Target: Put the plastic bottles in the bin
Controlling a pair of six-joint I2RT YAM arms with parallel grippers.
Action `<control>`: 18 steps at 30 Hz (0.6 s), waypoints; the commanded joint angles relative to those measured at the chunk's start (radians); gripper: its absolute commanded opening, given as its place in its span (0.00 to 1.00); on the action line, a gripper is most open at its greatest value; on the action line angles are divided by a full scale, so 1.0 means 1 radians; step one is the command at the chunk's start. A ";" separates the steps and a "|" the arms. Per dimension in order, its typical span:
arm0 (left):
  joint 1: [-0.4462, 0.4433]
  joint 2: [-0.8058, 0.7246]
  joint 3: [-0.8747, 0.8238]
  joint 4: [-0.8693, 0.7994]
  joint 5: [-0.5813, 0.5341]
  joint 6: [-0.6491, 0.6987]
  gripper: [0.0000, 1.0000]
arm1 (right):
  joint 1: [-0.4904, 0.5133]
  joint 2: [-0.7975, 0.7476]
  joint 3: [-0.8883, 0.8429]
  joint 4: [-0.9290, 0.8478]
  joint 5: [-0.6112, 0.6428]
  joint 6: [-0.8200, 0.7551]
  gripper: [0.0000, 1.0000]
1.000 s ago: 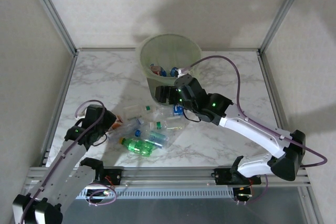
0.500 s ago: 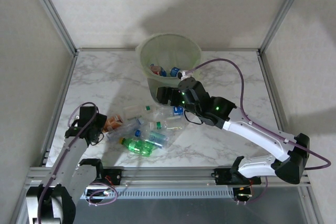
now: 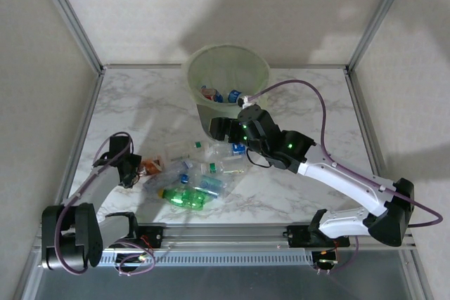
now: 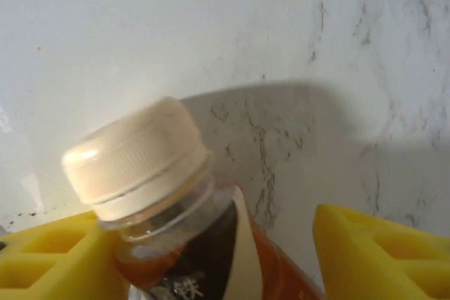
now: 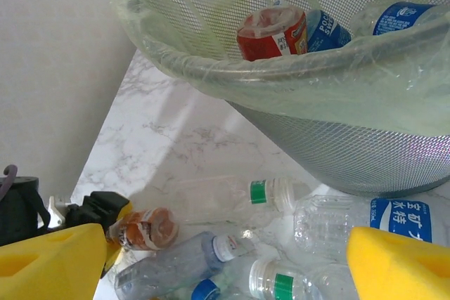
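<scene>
At the lower left of the overhead view, the left gripper (image 3: pixel 135 168) sits low on the marble table (image 3: pixel 140 103). Its yellow pads (image 4: pixel 42 258) are spread either side of a bottle of orange-brown drink (image 4: pixel 190 251); one pad touches the neck, the other stands clear. More crushed bottles (image 3: pixel 200 177) lie heaped at lower centre. Just right of them, the right gripper (image 3: pixel 223 128) hangs wide apart, grasping nothing, beside the bin (image 3: pixel 239 68) at upper centre.

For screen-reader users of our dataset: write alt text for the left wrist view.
A plastic bottle with a black and cream label and a cream cap sits between the open yellow fingers of the left pincer, touching one finger and clear of the other. Behind it is a white marble table with the bottle's shadow.
</scene>
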 commanded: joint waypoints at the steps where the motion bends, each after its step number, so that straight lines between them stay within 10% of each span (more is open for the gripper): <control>1: 0.010 0.052 0.039 0.067 -0.009 0.008 0.59 | 0.013 -0.003 -0.003 -0.001 0.037 0.001 0.89; 18: 0.021 0.041 0.078 0.216 0.092 -0.009 0.37 | 0.014 -0.018 -0.037 -0.014 0.029 0.024 0.88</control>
